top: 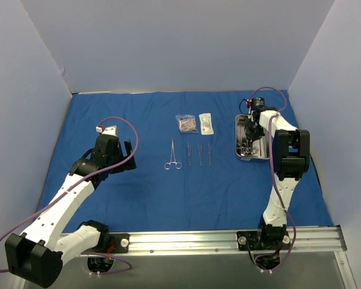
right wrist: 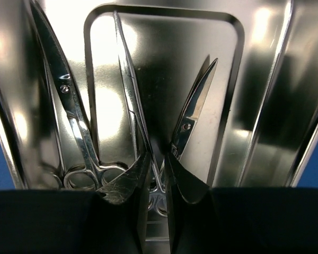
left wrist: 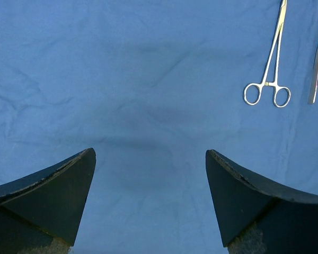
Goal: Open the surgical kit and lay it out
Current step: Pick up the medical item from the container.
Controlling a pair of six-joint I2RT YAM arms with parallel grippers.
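Steel tray sits at the right of the blue cloth. Our right pincer pinches a thin tool inside; our left pincer is spread. The slick tool could slip out.

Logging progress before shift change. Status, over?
Left gripper open, empty, over the blue cloth. Right gripper shut on a slim instrument in the steel tray. Four instruments, two packets laid out. Nothing in the way.

Pale lilac-grey boards close the scene in on three sides: back panel, left panel, right panel. A slotted aluminium rail runs along the near edge, with bare grey desk showing just below it
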